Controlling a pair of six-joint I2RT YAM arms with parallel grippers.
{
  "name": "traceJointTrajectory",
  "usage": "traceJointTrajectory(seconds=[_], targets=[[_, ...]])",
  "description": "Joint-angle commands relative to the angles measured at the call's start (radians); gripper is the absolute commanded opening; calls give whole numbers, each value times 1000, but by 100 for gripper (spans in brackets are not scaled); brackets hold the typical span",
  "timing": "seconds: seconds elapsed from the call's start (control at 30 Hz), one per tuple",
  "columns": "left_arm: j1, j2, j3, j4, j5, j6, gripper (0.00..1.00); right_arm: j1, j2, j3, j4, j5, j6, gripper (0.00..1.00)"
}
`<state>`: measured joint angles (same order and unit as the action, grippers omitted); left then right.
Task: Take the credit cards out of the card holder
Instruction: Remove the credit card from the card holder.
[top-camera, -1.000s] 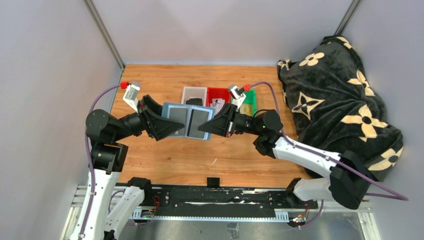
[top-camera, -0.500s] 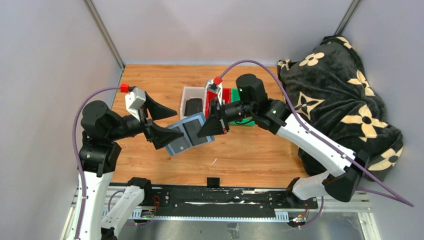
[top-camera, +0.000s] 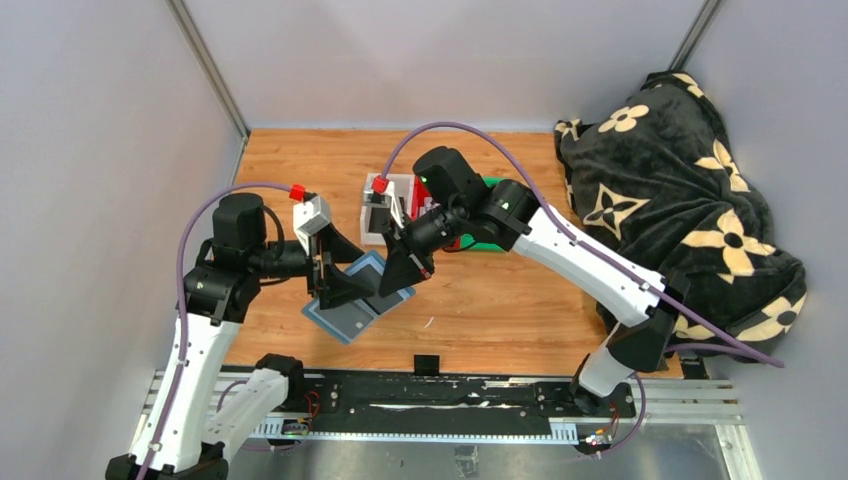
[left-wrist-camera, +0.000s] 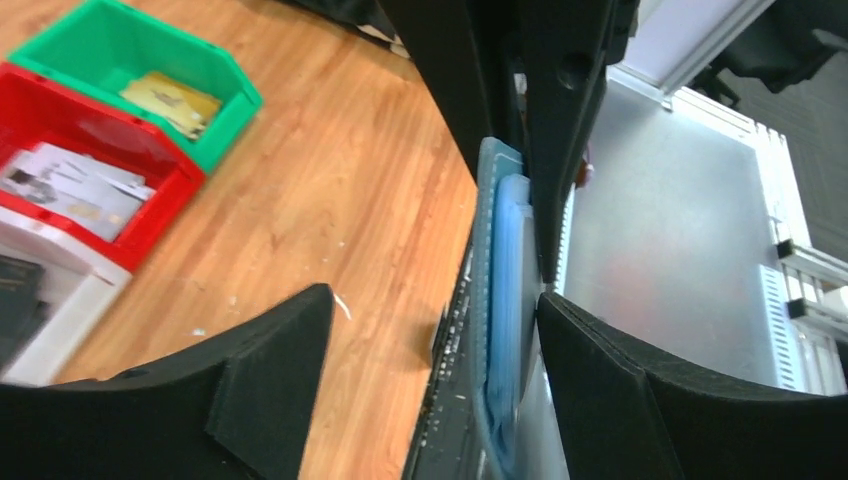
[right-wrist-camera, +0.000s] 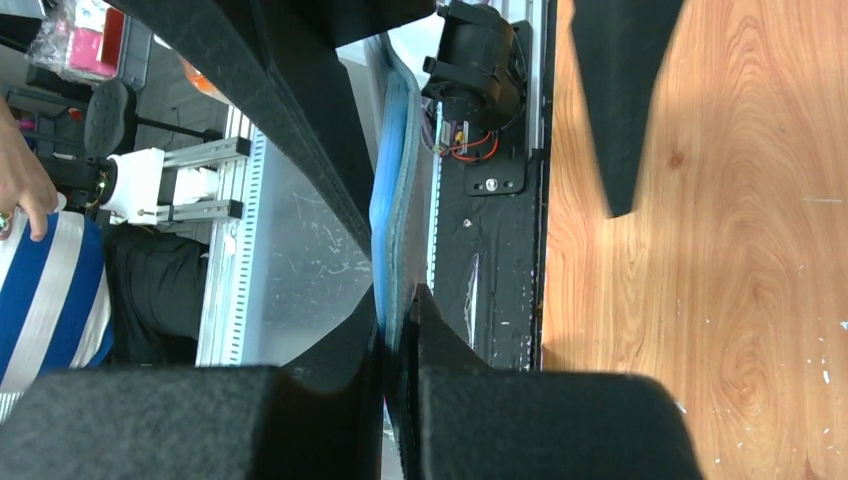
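Observation:
The card holder (top-camera: 352, 318) is a slate-blue wallet, folded open and held tilted above the table. My right gripper (top-camera: 402, 280) is shut on its right edge; in the right wrist view the jaws (right-wrist-camera: 400, 300) pinch the blue edge (right-wrist-camera: 396, 170). My left gripper (top-camera: 372, 270) is open and straddles the holder's left part without gripping it. Seen edge-on in the left wrist view, the card holder (left-wrist-camera: 500, 330) stands nearer the right finger of the left gripper (left-wrist-camera: 432, 305). A dark rectangle shows on its inner face; I cannot make out separate credit cards.
At the back middle stand a white bin (top-camera: 372, 190) with a dark flat thing inside, a red bin (left-wrist-camera: 100, 140) with papers, and a green bin (left-wrist-camera: 130, 60). A black flowered blanket (top-camera: 680, 220) fills the right side. A black rail (top-camera: 430, 390) runs along the near edge.
My left gripper let go of the card holder and opened wide. The right arm swung over, carrying the holder left and toward the near edge, and it now hangs tilted.

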<state>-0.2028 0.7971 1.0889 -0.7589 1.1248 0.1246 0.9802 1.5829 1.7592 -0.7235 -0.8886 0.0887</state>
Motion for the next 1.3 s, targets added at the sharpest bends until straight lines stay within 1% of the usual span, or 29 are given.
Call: traceJointTrajectory(seconds=[0.0,0.07,0.13,0.2,0.23,0.3,0.37,0.43,0.47,0.5,0.53,0.57,0.6,0.63,0.7,0.73,0.87,0.9,0.97,1.0,1.07,1.1,1.13,1.17,1.2,1.23,1.27], targets=[[-18,-37,-52,-55,34,18,75,15,28,78,-89,0,-55,0],[-18,-54,-65,-56,35,15,57,15,35,90,-86,12,-59,2],[-18,-55,-63,-58,28,17,34,15,32,80,-62,36,-50,10],[-18,-49,-50,-62,13,16,19,5,-1,21,13,52,-14,19],[-18,-45,-43,-62,9,13,17,-3,-26,-22,64,50,14,24],[-18,-42,-22,-52,7,-17,15,-21,-89,-135,209,31,102,32],[-18,-45,-15,-4,7,-84,13,-41,-174,-279,430,2,210,36],[-18,-64,-34,125,-9,-230,10,-56,-260,-436,679,-9,333,40],[-18,-83,-53,225,-21,-326,8,-58,-297,-510,861,-1,389,40],[-17,-105,-79,335,-32,-412,7,-58,-331,-569,933,11,435,41],[-18,-128,-108,443,-54,-512,5,-58,-358,-626,1063,30,473,41],[-17,-155,-138,559,-78,-606,4,-58,-379,-672,1116,49,518,41],[-17,-174,-166,653,-109,-685,4,-58,-394,-708,1209,65,556,40],[-17,-190,-185,727,-123,-751,4,-58,-402,-734,1257,80,584,39],[-18,-196,-203,811,-131,-837,4,-58,-404,-772,1339,99,633,37],[-18,-194,-203,814,-137,-865,4,-58,-401,-782,1371,107,658,36],[-18,-203,-207,791,-146,-873,7,-58,-376,-785,1431,122,695,20],[-18,-209,-210,783,-142,-873,8,-58,-370,-780,1433,120,696,15],[-18,-211,-212,737,-131,-850,9,-60,-363,-767,1412,106,691,6],[-18,-211,-209,699,-121,-828,12,-63,-364,-759,1374,101,679,2],[-17,-207,-199,618,-104,-772,17,-75,-370,-744,1324,93,664,0],[-17,-203,-192,575,-98,-745,25,-81,-377,-735,1287,84,656,0],[-17,-201,-186,540,-91,-719,40,-88,-380,-725,1248,69,645,0],[-17,-196,-179,490,-87,-691,60,-94,-383,-706,1193,52,623,0],[-17,-189,-163,457,-86,-642,70,-97,-383,-678,1109,35,584,0],[-17,-171,-138,377,-83,-556,76,-100,-376,-633,995,17,511,0],[-17,-155,-111,318,-76,-515,78,-99,-365,-584,869,0,440,0]])
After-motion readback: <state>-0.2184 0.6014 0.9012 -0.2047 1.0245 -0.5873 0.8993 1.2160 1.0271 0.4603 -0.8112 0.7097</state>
